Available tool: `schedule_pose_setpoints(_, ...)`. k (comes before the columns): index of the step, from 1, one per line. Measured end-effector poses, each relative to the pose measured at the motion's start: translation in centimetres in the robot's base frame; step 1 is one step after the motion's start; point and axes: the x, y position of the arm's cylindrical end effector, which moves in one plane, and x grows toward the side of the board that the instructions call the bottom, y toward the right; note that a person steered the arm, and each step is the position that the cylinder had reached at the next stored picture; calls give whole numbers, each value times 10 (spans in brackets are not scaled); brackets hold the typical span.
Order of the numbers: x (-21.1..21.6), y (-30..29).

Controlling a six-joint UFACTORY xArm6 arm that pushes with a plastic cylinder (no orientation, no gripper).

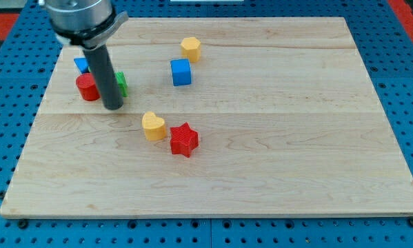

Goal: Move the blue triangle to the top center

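Camera view: my tip (pixel 114 107) below blue triangle (pixel 81 65), approach step; no gripper to judge; next, push rightward along top.

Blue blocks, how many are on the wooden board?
2. The blue cube sits near the view's top middle, just below the yellow hexagon block. Another blue block peeks out at upper left, partly hidden behind the dark rod; more could be hidden there.
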Motion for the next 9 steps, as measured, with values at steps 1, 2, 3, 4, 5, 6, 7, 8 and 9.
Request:
schedule_pose_setpoints(1, 60, -8)
schedule_pose_setpoints(2, 70, 33)
schedule_pose_setpoints(3, 51, 63)
schedule_pose_setpoints(4, 35, 98)
schedule_pose_setpoints(5, 24, 112)
schedule_pose_setpoints(6, -6, 103)
schedule_pose_setpoints(7, -2, 87)
schedule_pose_setpoints(8, 9, 34)
schedule_pose_setpoints(9, 7, -28)
